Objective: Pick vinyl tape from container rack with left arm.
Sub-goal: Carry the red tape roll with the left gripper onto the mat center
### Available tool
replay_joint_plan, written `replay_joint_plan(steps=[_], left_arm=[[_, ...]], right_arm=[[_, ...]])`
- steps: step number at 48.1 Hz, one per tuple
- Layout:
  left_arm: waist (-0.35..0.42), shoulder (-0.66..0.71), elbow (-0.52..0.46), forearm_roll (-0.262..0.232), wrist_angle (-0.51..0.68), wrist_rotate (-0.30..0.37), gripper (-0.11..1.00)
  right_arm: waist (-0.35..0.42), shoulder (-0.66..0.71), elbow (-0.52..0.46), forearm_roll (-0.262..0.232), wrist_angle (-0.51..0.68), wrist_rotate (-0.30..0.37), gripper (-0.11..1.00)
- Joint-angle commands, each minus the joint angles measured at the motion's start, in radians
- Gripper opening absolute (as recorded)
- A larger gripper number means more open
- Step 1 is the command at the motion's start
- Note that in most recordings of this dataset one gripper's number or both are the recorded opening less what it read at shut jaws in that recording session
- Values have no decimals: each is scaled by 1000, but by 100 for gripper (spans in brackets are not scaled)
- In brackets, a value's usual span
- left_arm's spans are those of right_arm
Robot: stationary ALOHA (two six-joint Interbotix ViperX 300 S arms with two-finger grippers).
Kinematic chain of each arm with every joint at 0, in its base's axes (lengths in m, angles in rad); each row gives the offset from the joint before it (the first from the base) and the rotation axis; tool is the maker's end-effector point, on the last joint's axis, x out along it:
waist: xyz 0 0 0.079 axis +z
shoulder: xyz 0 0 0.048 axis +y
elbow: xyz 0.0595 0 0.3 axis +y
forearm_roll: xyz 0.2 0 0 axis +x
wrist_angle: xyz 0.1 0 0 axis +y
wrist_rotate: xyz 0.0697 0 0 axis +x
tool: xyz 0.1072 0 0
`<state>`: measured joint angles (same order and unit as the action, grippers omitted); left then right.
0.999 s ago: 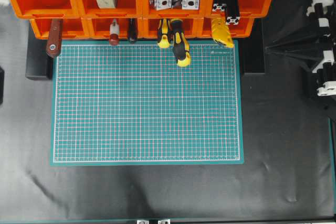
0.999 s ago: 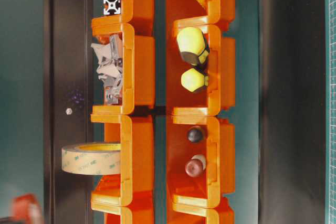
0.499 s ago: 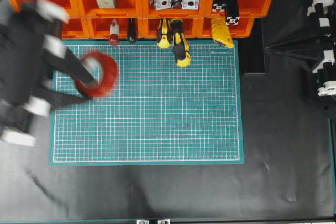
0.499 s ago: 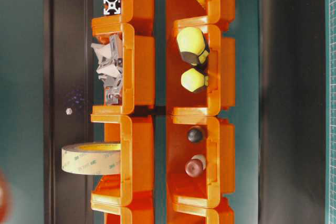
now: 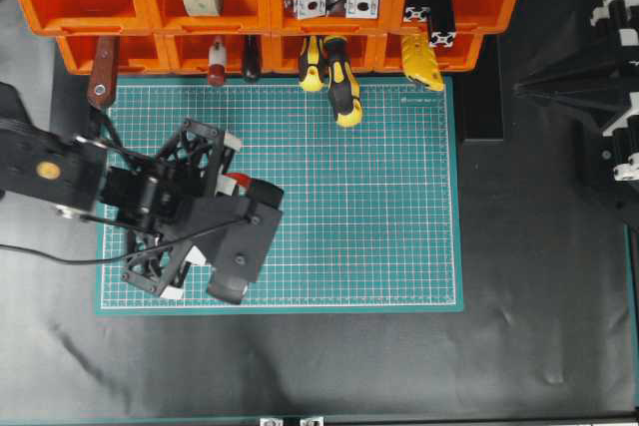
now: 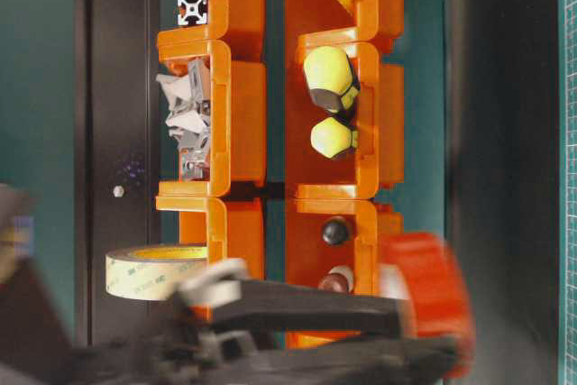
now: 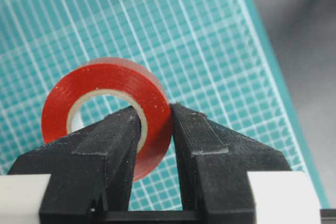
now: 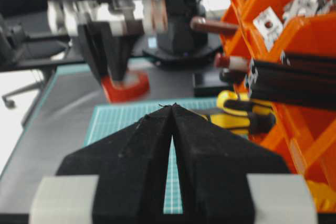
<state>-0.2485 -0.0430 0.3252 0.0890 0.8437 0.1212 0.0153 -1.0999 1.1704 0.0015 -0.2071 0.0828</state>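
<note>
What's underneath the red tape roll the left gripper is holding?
Under the vinyl tape, pinched by the left gripper, lies the green cutting mat. Whether the roll touches the mat cannot be seen.

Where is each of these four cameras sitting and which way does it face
Overhead: above, looking down on green mat, orange rack, left arm.
Table-level: low, turned sideways, facing rack bins; blurred left pincer passes holding red tape.
Left wrist: behind left pincer, looking down at mat; fingers clamp tape wall.
Right wrist: behind shut right pincer, facing across the mat toward left arm.
Shared: the red tape shows in table-level and both wrist views.
</note>
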Motion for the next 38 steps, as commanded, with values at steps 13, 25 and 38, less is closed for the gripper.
replay_joint_plan(steps=[13,25,38], left_arm=[[38,95,8,2,-109,-3,20],[40,100,3,2,-158,0,20],[40,103,0,2,-170,2,20]], right_arm=[[8,6,-34,0,-29,0,1],[9,5,-32,0,-28,3,1],[15,5,-31,0,-29,5,1]])
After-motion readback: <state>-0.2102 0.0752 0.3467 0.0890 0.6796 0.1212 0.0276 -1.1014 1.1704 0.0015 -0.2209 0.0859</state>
